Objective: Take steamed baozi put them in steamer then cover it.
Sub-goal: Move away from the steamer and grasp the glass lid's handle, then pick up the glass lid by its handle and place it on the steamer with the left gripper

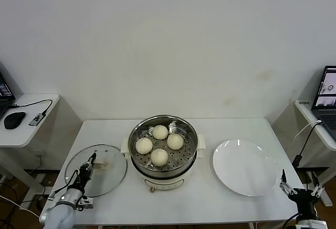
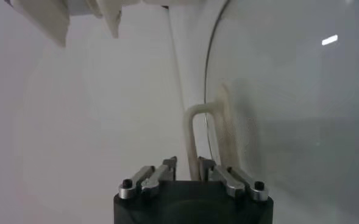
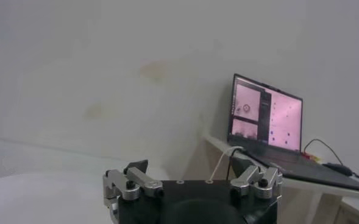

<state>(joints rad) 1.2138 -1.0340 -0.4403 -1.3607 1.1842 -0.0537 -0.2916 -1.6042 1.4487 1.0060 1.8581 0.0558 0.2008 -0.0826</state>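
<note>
From the head, four steamed baozi (image 1: 159, 145) sit in the open steamer (image 1: 163, 153) mid-worktop (image 1: 220, 129); the cover (image 1: 96, 170) lies flat beside it, its handle hard to make out under the left gripper (image 1: 92, 159). The left wrist shows that gripper's fingers (image 2: 169, 165) closing around the cream handle (image 2: 195, 139). The right gripper (image 3: 194, 176) hangs past the plate (image 1: 244, 167), fingers apart, tips in view.

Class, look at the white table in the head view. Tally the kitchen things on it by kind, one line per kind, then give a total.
Steamed baozi, all in the steamer: 4
Steamer: 1
Glass cover, lying on the table left of the steamer, its handle between the left claw's closing fingers: 1
White plate, right of the steamer: 1
Total: 7
</note>
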